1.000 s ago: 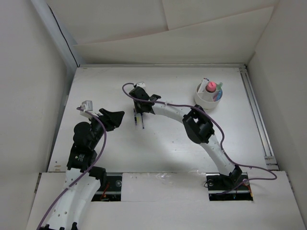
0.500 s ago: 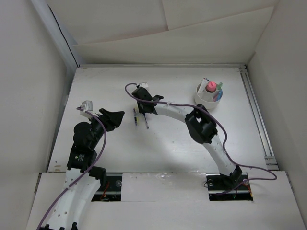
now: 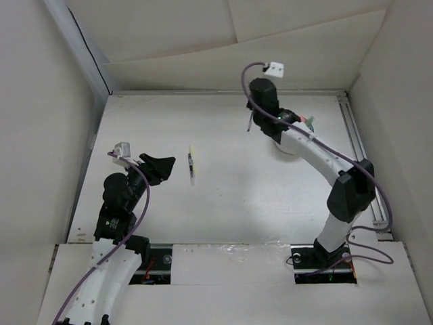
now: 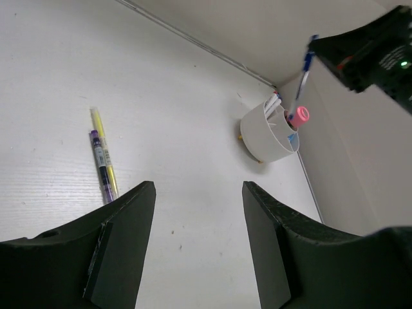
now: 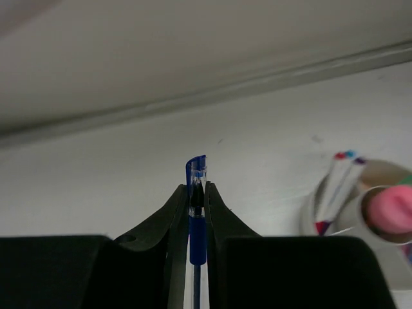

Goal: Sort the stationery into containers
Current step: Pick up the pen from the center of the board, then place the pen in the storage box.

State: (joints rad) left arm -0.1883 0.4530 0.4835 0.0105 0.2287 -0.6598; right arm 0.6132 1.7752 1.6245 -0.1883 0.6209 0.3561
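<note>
White plastic cup (image 4: 264, 138) at the far right already held the pink piece (image 4: 299, 116) and some markers (image 5: 338, 183). The right gripper (image 5: 196, 193), clamped on the blue pen (image 5: 197, 232), hung near it, while the left gripper (image 4: 196, 238) gaped wide and empty. Unsorted on the table lay the yellow pen (image 4: 96, 122) and, touching it, a purple pen (image 4: 98, 161).

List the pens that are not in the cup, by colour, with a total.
Yellow pen: 1
Purple pen: 1
Blue pen, held in the right gripper: 1
Total: 3
</note>
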